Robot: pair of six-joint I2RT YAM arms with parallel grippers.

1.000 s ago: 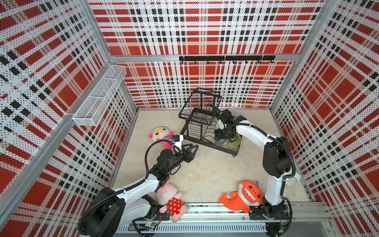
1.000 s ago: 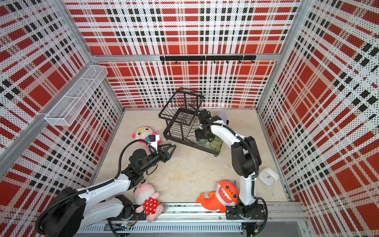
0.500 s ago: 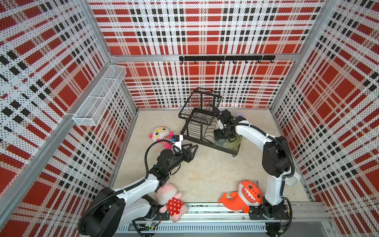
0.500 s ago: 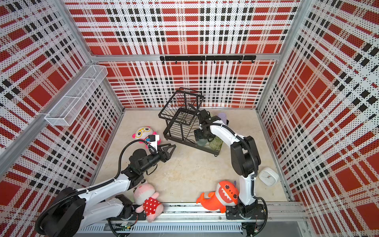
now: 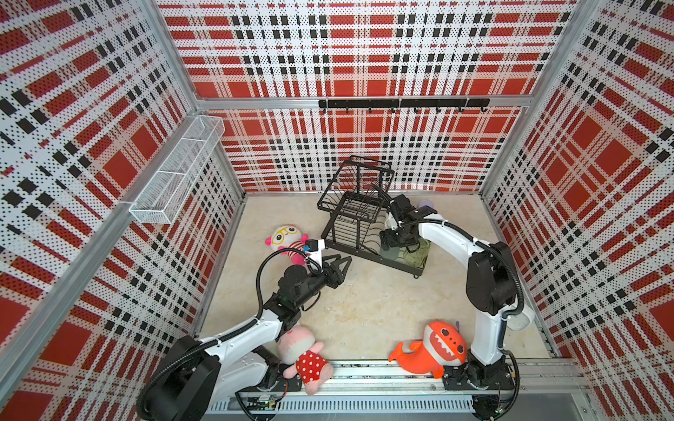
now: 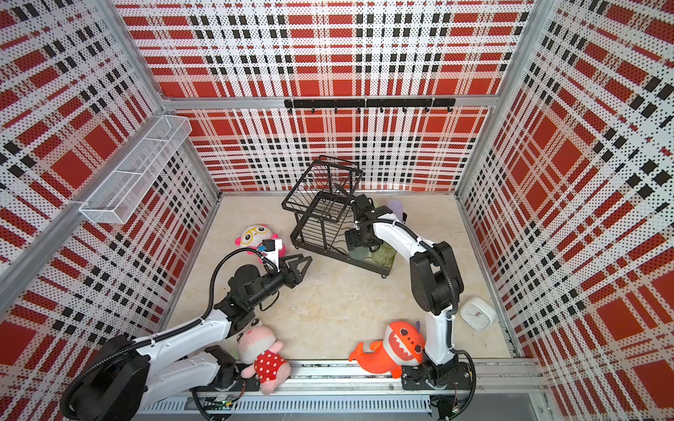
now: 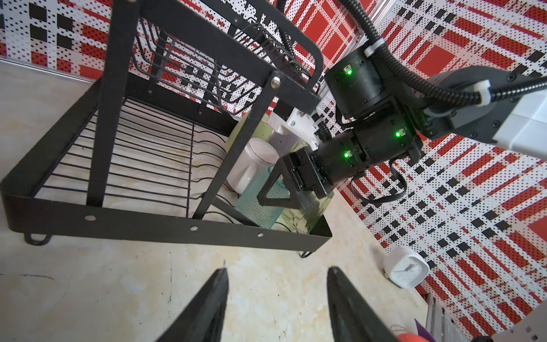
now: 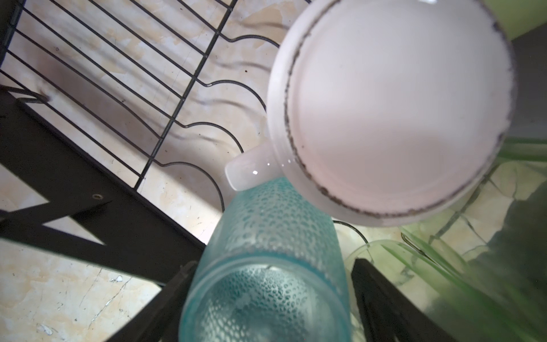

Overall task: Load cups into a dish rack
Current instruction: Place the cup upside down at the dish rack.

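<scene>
The black wire dish rack (image 5: 350,204) (image 6: 317,204) (image 7: 118,213) stands at the back of the floor. In its lower tier a white mug (image 8: 393,112) (image 7: 251,165) rests upside down beside a teal glass (image 8: 275,237) (image 7: 257,204) and a clear green glass (image 5: 415,257) (image 8: 444,266). My right gripper (image 5: 392,242) (image 8: 273,265) reaches into that tier. It is open, its fingers either side of the teal glass, with a gap showing at one finger. A lilac tumbler (image 6: 395,207) stands behind the rack. My left gripper (image 5: 339,259) (image 7: 276,269) is open and empty over the floor in front of the rack.
A plush doll with glasses (image 5: 288,237) lies left of the rack. A pink plush (image 5: 302,350) and an orange shark plush (image 5: 434,346) lie by the front rail. A white clock (image 6: 477,313) sits near the right wall. A white mesh shelf (image 5: 178,175) and black hook rail (image 5: 401,104) hang on the walls.
My right gripper's jaws have spread wider around the teal glass, and the arm has barely shifted. The left arm has not moved.
</scene>
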